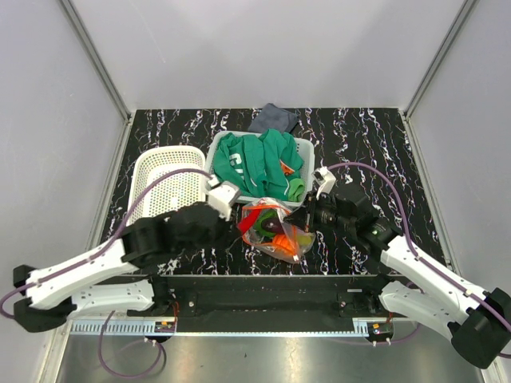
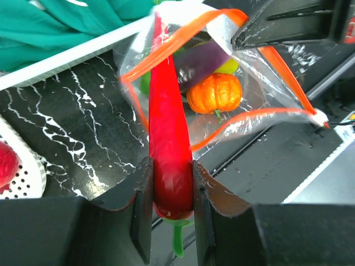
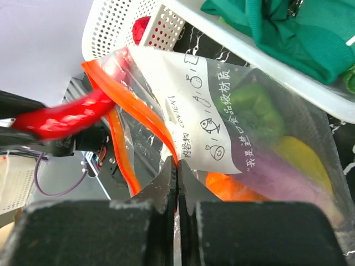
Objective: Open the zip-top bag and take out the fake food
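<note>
Clear crinkly zip-top bag [image 1: 275, 227], middle of top view, open. Left claw [image 2: 171, 166] pinching long red plastic chili [image 2: 166, 122]. Right claw [image 3: 177, 169] pressed together on bag edge. Step: taking food out. Next, likely: pull chili free, bag steady.

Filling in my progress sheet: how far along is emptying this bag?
Done: the zip-top bag is open, its rim pinched by the right end effector. In hand: the left end effector grips the red chili, part-way out of the mouth. Left: the orange pumpkin, purple piece, green piece and yellow piece are inside.
</note>
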`<state>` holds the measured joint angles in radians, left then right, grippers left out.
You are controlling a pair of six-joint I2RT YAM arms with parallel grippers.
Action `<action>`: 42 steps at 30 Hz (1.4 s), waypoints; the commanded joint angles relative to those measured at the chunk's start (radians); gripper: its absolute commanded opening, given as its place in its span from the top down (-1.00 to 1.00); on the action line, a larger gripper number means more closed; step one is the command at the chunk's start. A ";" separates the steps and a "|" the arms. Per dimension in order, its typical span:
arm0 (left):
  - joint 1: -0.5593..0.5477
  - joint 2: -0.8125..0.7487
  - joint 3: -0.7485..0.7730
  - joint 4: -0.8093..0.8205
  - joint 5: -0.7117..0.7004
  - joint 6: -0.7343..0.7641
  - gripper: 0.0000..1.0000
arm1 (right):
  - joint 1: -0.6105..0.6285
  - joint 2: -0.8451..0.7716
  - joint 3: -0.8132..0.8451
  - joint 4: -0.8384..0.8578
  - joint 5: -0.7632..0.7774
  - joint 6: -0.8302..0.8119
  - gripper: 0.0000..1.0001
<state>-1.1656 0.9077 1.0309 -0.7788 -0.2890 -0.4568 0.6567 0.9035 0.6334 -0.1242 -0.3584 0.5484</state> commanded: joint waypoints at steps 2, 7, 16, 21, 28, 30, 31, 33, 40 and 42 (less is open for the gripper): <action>0.009 -0.154 -0.057 -0.045 -0.079 -0.051 1.00 | 0.011 0.003 0.017 -0.002 0.050 -0.041 1.00; 0.015 -0.213 -0.055 -0.169 -0.317 -0.175 1.00 | 0.011 0.003 0.019 -0.005 0.052 -0.050 1.00; 0.029 -0.293 -0.038 -0.232 -0.540 -0.183 1.00 | 0.011 -0.011 0.028 -0.031 0.056 -0.059 1.00; 0.029 -0.346 -0.081 -0.082 -0.225 0.033 1.00 | 0.011 -0.034 0.040 -0.043 0.081 -0.054 1.00; 0.029 -0.366 -0.115 0.042 0.275 0.135 1.00 | 0.011 -0.041 0.109 -0.060 0.098 -0.064 1.00; 0.029 -0.359 -0.109 0.053 0.316 0.145 1.00 | 0.011 -0.038 0.133 -0.078 0.108 -0.077 1.00; 0.030 -0.354 -0.106 0.055 0.318 0.147 1.00 | 0.009 -0.043 0.140 -0.083 0.117 -0.082 1.00; 0.029 -0.360 -0.097 0.068 0.306 0.148 1.00 | 0.011 -0.057 0.160 -0.121 0.156 -0.100 1.00; 0.029 -0.330 -0.006 0.058 -0.143 0.145 1.00 | 0.011 -0.147 0.187 -0.250 0.248 -0.136 1.00; 0.029 -0.279 0.014 0.046 -0.278 0.118 1.00 | 0.011 -0.173 0.193 -0.279 0.253 -0.137 1.00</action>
<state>-1.1397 0.5625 0.9661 -0.7784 -0.2405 -0.3344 0.6621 0.7853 0.7712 -0.3397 -0.1707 0.4450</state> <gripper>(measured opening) 0.300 0.010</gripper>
